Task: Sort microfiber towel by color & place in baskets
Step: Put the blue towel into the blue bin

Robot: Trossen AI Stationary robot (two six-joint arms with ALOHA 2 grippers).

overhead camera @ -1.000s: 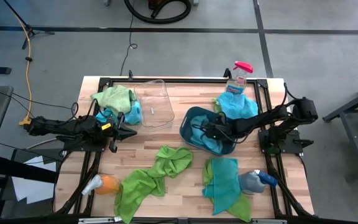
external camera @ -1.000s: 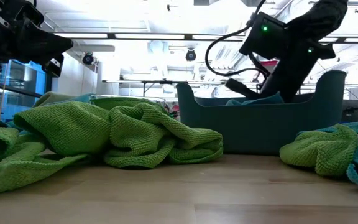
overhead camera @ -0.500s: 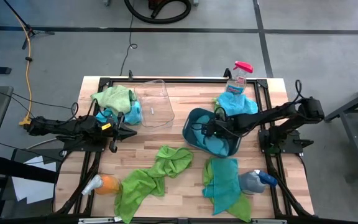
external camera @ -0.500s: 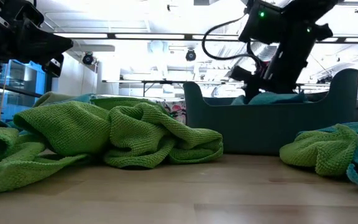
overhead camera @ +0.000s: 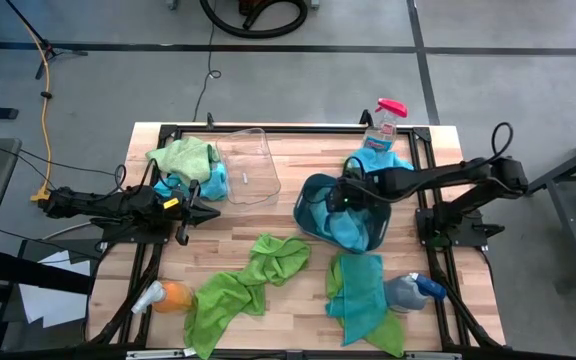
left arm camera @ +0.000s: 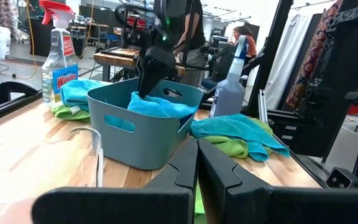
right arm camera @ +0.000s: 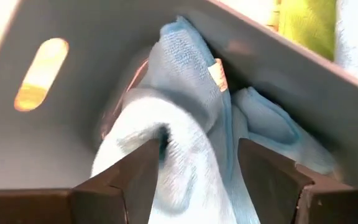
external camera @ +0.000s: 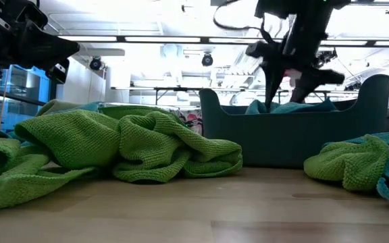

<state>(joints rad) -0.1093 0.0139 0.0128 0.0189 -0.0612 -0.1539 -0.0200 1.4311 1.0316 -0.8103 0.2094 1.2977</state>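
Note:
The teal basket [overhead camera: 313, 192] stands right of the table's middle and holds a blue towel [overhead camera: 353, 230], which I also see in the right wrist view [right arm camera: 185, 74]. My right gripper [overhead camera: 341, 198] hovers open over that towel, one finger on each side [right arm camera: 197, 162], and its fingers point down above the rim in the low view [external camera: 290, 94]. The clear basket [overhead camera: 246, 165] sits left of the middle, near the far edge. My left gripper [overhead camera: 213, 212] waits shut near the clear basket [left arm camera: 197, 168]. Green towels [overhead camera: 268, 262] and a blue towel [overhead camera: 363, 290] lie on the near part of the table.
A green towel [overhead camera: 183, 155] over a blue one [overhead camera: 178, 187] lies left of the clear basket. Another blue towel [overhead camera: 380, 165] lies by the red-topped spray bottle [overhead camera: 383, 120]. A grey-blue bottle [overhead camera: 413, 290] and an orange one [overhead camera: 163, 297] stand near the front corners.
My right gripper has risen from inside the teal basket to above its rim, tipping from a slant to point more steeply down. The blue towel stays in the basket, now bunched higher toward the rim. The basket has slid slightly.

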